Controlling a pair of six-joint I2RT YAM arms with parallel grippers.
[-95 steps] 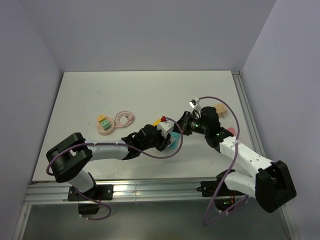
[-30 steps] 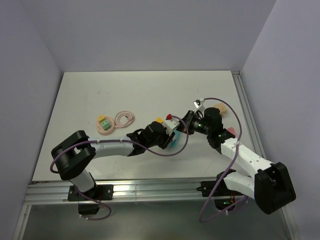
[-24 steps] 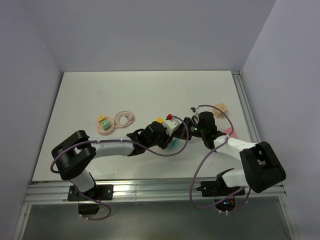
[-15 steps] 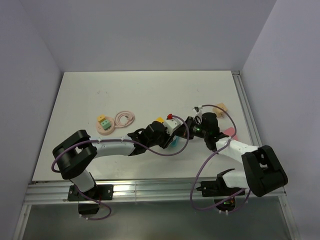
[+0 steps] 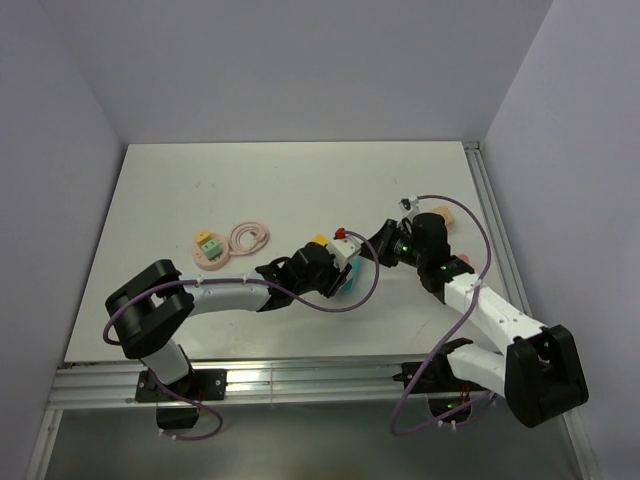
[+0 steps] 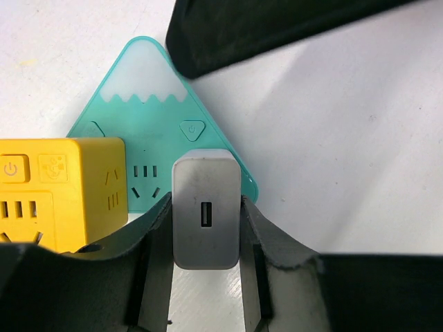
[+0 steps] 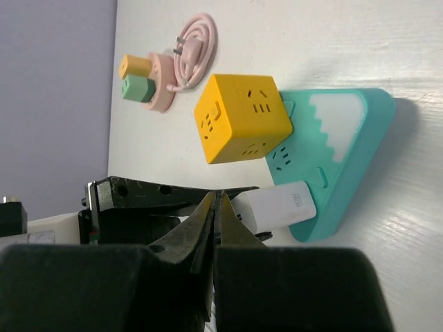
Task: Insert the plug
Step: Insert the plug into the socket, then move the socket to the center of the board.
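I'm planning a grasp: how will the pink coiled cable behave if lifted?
Likely floppy: the pink cable lies in loose loops, so it may uncoil and dangle. It looks thin, so probably light and easily dragged.

White-and-black arms (image 5: 215,297), purple cables (image 5: 486,245)

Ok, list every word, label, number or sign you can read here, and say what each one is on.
No word or number is clear enough to quote.
Power sign: on a button of the yellow cube; the small picture beside it is too blurred to make out.
Grey print on the side of the white charger: too small to read.
Marks on the buttons of the teal triangle: too faint to read.
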